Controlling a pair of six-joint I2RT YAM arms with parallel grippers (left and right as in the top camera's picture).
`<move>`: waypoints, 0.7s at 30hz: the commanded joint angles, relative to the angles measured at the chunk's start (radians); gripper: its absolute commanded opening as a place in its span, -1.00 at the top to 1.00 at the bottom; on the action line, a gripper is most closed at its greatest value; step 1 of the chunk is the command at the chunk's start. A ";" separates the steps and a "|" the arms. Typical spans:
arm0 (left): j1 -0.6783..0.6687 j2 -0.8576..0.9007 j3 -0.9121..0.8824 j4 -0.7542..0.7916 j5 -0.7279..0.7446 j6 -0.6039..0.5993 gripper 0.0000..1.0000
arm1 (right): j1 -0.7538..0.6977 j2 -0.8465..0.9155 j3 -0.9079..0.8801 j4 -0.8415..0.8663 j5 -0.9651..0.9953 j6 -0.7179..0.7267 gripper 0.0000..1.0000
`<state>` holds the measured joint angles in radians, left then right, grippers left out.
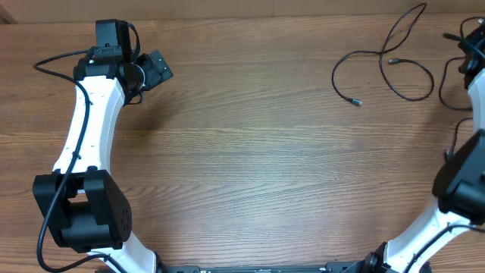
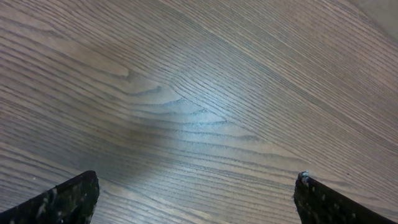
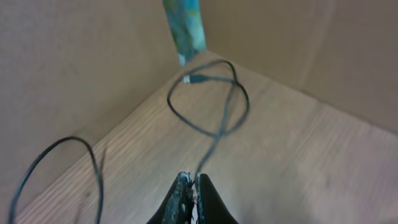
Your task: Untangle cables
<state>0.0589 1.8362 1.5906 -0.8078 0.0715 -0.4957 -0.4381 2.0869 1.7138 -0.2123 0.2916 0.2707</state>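
Now, right tool [image 3: 191, 180] pinching black cable [image 3: 217, 135], left tool [image 2: 198, 182] spread wide

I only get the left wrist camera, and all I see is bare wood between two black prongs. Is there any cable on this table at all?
Observer: Yes. A thin black cable lies in loose loops at the far right corner of the table.
Visitor: Is the other arm touching it?
Observer: The right end effector is shut on it. In the right wrist camera, the strand runs out from between the closed tips.
Visitor: Can you see where the cable ends?
Observer: One small plug end lies free on the wood, left of the loops.
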 commanded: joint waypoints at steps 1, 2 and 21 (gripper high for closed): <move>-0.003 -0.032 0.022 0.000 0.003 -0.006 -0.99 | 0.004 0.081 0.001 0.106 -0.012 -0.117 0.93; -0.003 -0.032 0.022 0.000 0.004 -0.006 -0.99 | 0.003 0.105 0.005 0.153 -0.012 -0.120 0.92; -0.003 -0.032 0.022 0.000 0.004 -0.006 -0.99 | -0.086 0.615 0.492 0.261 -0.023 -0.106 0.92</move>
<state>0.0589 1.8366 1.5906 -0.8078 0.0715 -0.4957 -0.5125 2.6583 2.1769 0.0391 0.2695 0.1692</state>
